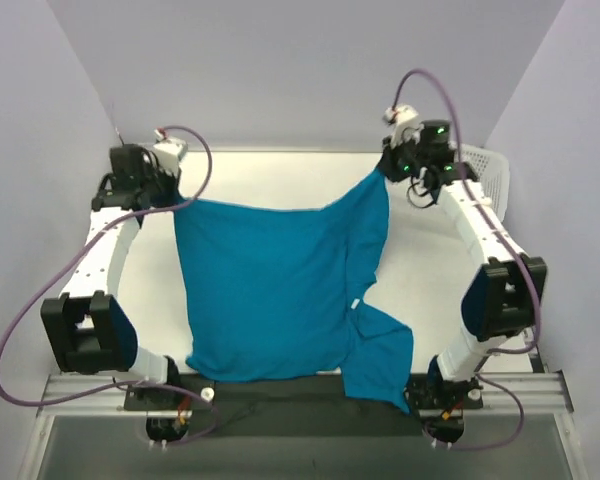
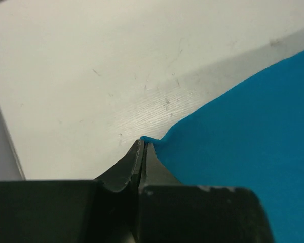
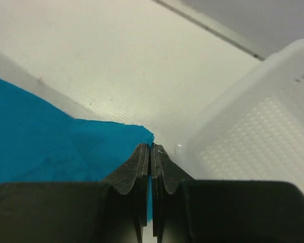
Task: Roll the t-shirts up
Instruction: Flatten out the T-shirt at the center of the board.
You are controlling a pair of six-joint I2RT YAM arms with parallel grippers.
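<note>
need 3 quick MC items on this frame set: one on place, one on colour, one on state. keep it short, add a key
1. Where does the basket stand?
A) at the far right corner of the table, beside the right gripper
B) at the near left corner
C) at the near edge, between the arm bases

2. What colour is the t-shirt?
A) white
B) teal-blue
C) red

3. How do the two grippers stand?
A) both open, above the cloth
B) both shut on the t-shirt's far edge
C) one shut, one open

Key:
1 A: the top view shows it at the far right, and the right wrist view has its mesh wall just past the fingers.
2 B: all three views show one plain teal-blue cloth.
3 B: the left gripper and the right gripper each pinch a far corner between closed fingers.
</note>
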